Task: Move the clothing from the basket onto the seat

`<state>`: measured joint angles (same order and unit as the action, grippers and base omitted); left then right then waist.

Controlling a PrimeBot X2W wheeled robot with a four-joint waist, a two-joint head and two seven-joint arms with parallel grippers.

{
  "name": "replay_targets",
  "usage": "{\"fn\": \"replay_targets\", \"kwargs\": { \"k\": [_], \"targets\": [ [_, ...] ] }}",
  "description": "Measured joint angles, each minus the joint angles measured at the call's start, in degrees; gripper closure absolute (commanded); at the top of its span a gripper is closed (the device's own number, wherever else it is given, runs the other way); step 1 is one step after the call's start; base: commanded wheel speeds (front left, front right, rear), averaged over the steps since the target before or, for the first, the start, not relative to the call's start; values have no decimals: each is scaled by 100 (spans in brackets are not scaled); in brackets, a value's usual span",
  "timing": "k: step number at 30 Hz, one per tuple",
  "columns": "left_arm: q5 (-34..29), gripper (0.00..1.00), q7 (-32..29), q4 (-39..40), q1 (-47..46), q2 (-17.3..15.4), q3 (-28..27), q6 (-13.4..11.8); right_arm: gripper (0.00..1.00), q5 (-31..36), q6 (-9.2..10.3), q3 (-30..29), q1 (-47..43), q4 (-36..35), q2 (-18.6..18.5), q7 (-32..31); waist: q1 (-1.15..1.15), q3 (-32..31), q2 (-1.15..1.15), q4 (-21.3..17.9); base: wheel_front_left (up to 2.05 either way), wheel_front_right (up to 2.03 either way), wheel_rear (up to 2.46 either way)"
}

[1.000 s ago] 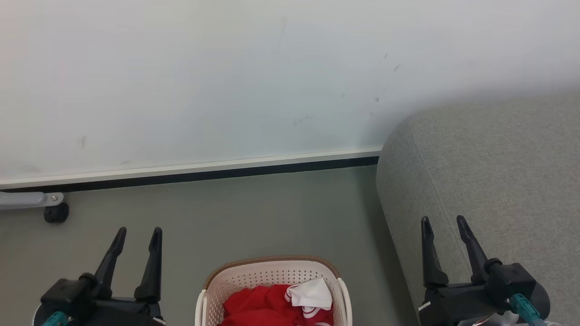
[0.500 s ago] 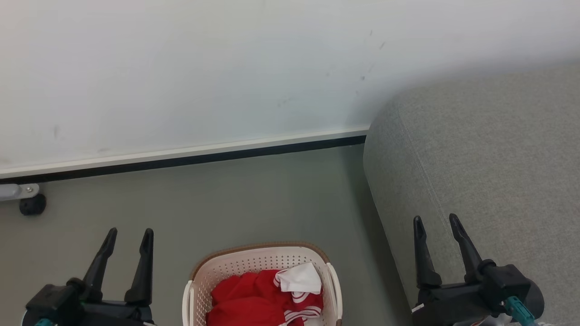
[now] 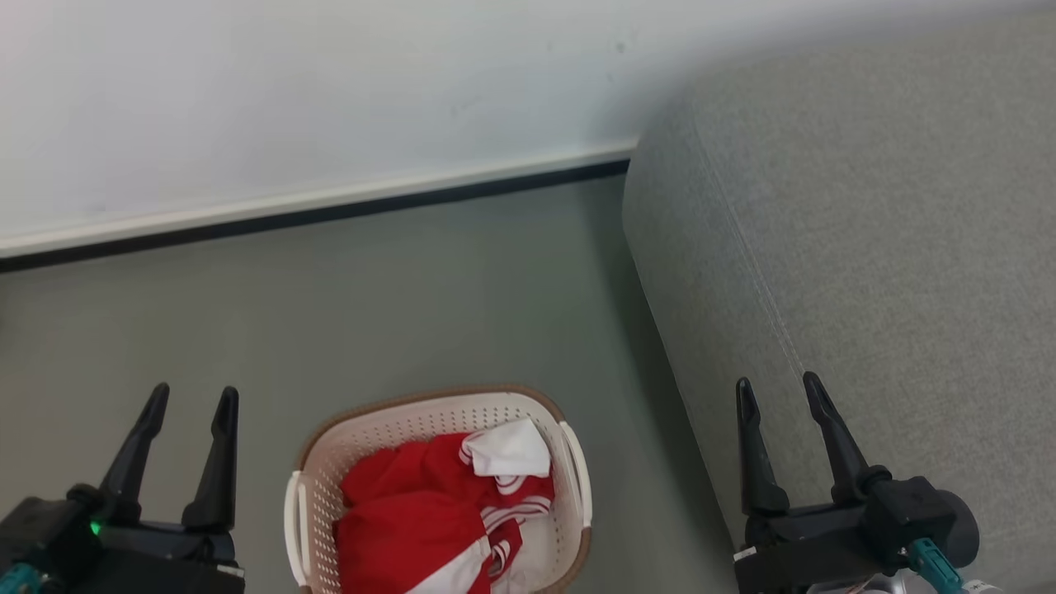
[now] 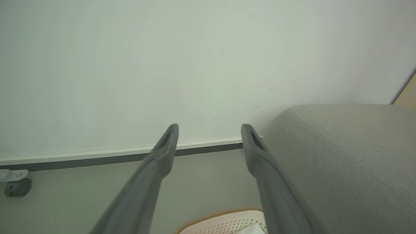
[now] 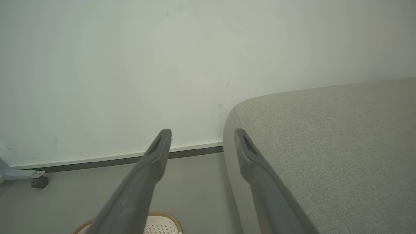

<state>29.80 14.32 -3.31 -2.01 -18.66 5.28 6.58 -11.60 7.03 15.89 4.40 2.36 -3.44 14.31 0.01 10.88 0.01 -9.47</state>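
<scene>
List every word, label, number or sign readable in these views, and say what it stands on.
No text can be read.
The red fabric clothing with white stripes, in the cream perforated plastic basket, shows no lettering.
A small white patch on the right tool's base is too small to read.

Red-white clothing [image 3: 404, 536] heaped in basket [image 3: 412, 419], beside seat [image 3: 866, 247]

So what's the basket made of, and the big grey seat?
The basket looks like cream plastic, smooth and a bit shiny, with rows of punched holes and a brown rim. The seat looks like woven grey cloth, matte, with a stitched seam.
</scene>
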Motion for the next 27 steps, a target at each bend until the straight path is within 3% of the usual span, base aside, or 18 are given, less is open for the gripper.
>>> {"fn": "replay_targets", "kwargs": {
  "k": [16,27],
  "targets": [
    [161,0,-137,-83,-668,-399,474,56,0,30,27,77,165,-470,48,40,1,1122,0,-360,0,0,0],
    [281,0,-614,-417,-952,-966,1124,58,0,-442,27,520,329,-1104,56,41,0,2062,1,-702,0,0,0]
  ]
}}
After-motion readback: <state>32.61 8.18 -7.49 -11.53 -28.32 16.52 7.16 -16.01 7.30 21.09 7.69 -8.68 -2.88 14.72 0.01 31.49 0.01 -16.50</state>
